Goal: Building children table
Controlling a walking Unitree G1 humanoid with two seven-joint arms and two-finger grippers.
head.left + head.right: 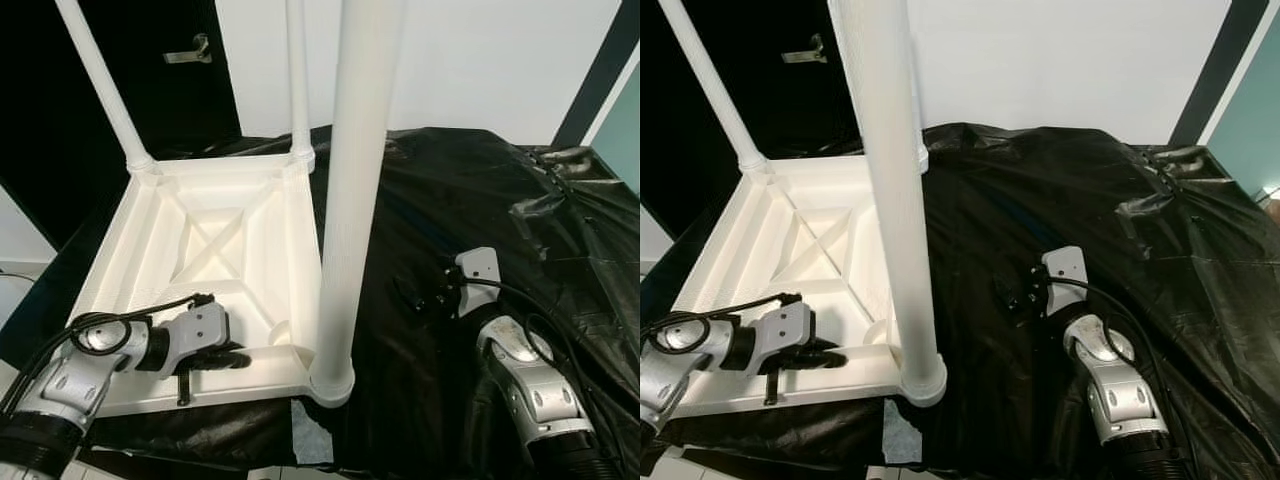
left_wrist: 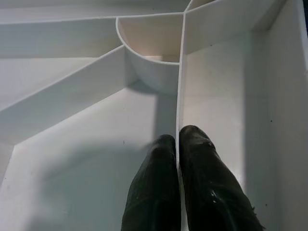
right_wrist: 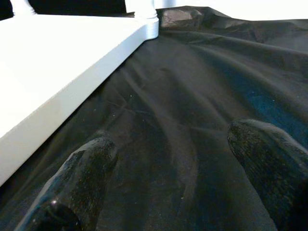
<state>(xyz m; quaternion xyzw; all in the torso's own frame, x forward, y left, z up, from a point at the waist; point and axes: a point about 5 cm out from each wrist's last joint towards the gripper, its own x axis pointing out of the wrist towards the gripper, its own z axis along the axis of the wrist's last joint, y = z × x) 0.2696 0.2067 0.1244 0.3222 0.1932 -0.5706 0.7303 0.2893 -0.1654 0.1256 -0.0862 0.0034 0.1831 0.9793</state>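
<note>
A white children's table (image 1: 130, 240) lies upside down on a black plastic sheet (image 1: 450, 190). Three white legs stand up from its corners: a near one (image 1: 345, 200), a far left one (image 1: 100, 80) and a far right one (image 1: 298, 75). My left gripper (image 1: 235, 358) reaches into the ribbed underside near the front edge. In the left wrist view its fingers (image 2: 154, 192) are shut on a thin upright rib (image 2: 182, 82), in front of a curved socket wall (image 2: 149, 72). My right gripper (image 1: 420, 295) rests open just over the sheet, right of the near leg, holding nothing (image 3: 168, 168).
A black door with a metal handle (image 1: 190, 50) stands behind the table at the left, with a white wall to its right. The sheet is crumpled at the far right (image 1: 560, 170). A pale scrap (image 1: 310, 430) lies under the table's near corner.
</note>
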